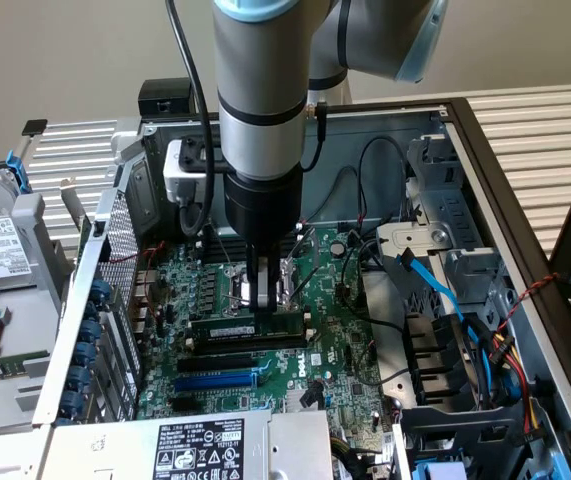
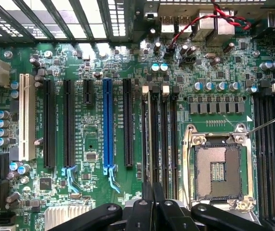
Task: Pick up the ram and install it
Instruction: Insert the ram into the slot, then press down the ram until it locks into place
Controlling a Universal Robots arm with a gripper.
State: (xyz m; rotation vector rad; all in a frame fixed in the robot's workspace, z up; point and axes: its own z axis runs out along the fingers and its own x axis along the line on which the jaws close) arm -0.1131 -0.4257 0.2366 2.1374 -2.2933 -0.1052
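Tool (image 1: 262,290) first: it hangs straight down from the grey arm (image 1: 257,100) into the open computer case (image 1: 485,170), its fingertips low over the green motherboard (image 1: 340,350), just beside the metal-framed processor socket (image 1: 237,285). From where I stand the narrow fingers look drawn close together, but whether anything is pinched between them I cannot tell — the tips are dark against dark parts.

Directly below and a shade towards the near edge of the board lies the ram (image 1: 250,326), a thin dark-green stick with a pale label. It appears to stand on edge in a memory slot, its upper edge just under the fingertips; touching or a hair apart, I cannot say. Its long axis runs across the board, from the exterior view's left to the exterior view's right, one end towards the drive-cage side (image 1: 445,280) and the other towards the rear ports. The fingers meet it near the middle of its length, slightly towards the right end.

Parallel to it, nearer the camera, lie a black slot (image 1: 220,359) and then the blue expansion slot (image 1: 215,380) — same direction, side by side. In the wrist view the blue slot (image 2: 107,122) and the memory slots (image 2: 159,134) run parallel, so any push, I judge, goes straight down, square to that axis.
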